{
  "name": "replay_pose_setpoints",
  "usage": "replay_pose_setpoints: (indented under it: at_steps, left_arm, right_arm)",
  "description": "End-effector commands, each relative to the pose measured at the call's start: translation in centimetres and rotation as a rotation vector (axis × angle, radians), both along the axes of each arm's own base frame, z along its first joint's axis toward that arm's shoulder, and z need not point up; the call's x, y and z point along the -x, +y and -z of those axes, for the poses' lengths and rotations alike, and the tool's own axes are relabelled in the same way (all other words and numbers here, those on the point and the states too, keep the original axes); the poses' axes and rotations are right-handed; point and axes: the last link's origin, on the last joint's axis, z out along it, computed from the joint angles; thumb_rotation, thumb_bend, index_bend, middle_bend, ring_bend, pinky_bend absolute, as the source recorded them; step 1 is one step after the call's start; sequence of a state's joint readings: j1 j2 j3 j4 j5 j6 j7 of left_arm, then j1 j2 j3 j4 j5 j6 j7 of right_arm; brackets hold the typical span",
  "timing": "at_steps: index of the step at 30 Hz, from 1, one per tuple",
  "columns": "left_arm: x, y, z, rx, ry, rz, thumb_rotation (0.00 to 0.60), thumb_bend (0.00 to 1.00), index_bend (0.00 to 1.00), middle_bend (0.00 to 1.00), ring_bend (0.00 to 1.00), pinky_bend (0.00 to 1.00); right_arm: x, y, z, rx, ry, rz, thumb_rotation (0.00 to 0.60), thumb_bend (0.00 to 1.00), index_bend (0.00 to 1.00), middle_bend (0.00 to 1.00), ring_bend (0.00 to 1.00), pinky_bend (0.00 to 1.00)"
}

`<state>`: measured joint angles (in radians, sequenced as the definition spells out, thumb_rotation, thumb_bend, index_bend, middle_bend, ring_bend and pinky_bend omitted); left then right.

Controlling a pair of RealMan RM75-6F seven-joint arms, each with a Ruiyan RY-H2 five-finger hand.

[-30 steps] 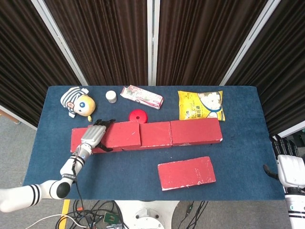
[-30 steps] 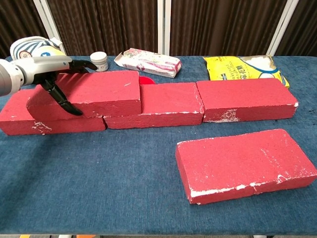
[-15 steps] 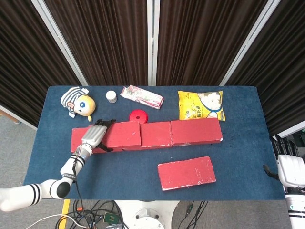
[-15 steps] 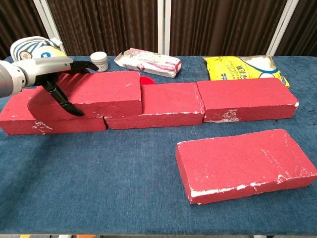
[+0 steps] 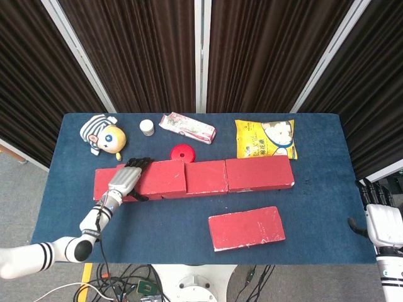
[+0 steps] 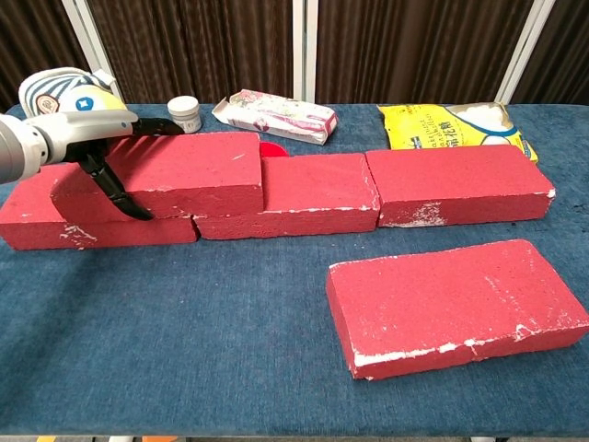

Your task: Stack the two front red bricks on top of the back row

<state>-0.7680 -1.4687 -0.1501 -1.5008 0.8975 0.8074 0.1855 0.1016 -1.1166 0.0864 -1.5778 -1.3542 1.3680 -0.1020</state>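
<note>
The left hand [image 6: 87, 138] grips the left end of the stacked brick [image 6: 175, 175], fingers over its top far edge and thumb down its front face. That brick lies flat on the back row [image 5: 201, 179], its long axis running left to right along the row, and it covers the row's left portion while leaving a strip of the lowest brick showing past the hand. Just behind the hand sit a plush toy [image 5: 104, 135] and a small white jar [image 5: 147, 128]. To the hand's right, beyond the stacked brick, a red disc [image 5: 183, 151] lies behind the row, with a pink packet [image 5: 187, 128] and a yellow snack bag [image 5: 265, 139] farther back. The front brick [image 6: 456, 304] lies flat well right of that hand, nearer the robot, slightly skewed. The right hand [image 5: 382, 217] hangs off the table's right edge, fingers loosely extended, holding nothing.
</note>
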Motion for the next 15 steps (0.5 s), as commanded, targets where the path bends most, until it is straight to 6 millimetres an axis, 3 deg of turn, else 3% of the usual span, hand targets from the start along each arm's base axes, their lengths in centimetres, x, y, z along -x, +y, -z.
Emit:
replay_pose_setpoints:
  at_steps: [1,15]
  left_arm:
    - [-0.03,-0.02,-0.02,-0.002,-0.001,0.002,0.6,0.0,0.04,0.0,0.0,0.0]
    - [-0.36,0.13,-0.36,-0.03,-0.023,0.011,0.6,0.0,0.04,0.0,0.0,0.0]
  right_arm:
    - [0.01,0.0,-0.02,0.0,0.001,0.0,0.6,0.19,0.0,0.0,0.0,0.0]
    - [0.05,0.01,-0.08,0.002,0.001,0.003,0.6,0.19,0.0,0.0,0.0,0.0]
